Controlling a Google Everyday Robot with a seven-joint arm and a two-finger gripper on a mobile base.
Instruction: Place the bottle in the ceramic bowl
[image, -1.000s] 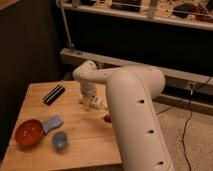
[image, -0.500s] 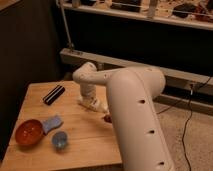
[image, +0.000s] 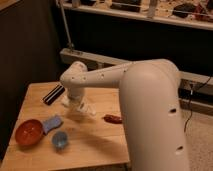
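Observation:
The bottle (image: 88, 108), small and whitish, is held above the wooden table (image: 100, 147) near its middle, one end poking out to the right from under the wrist. My gripper (image: 76, 104) reaches straight down at the bottle's left end and is shut on it, above the table. The white wrist hides most of the grip. The ceramic bowl (image: 28, 132), glossy reddish-orange, sits at the table's front left, well to the left of and nearer than the gripper, with nothing in it.
A light blue cloth (image: 51, 123) lies against the bowl's right side, with a small blue-grey cup (image: 60, 140) just in front of it. A black bar (image: 53, 94) lies at the back left. A dark red oblong item (image: 113, 118) lies right of the bottle. My big white arm covers the table's right side.
The gripper has closed at the bottle. The arm has moved up and to the left, and nothing else on the table has moved.

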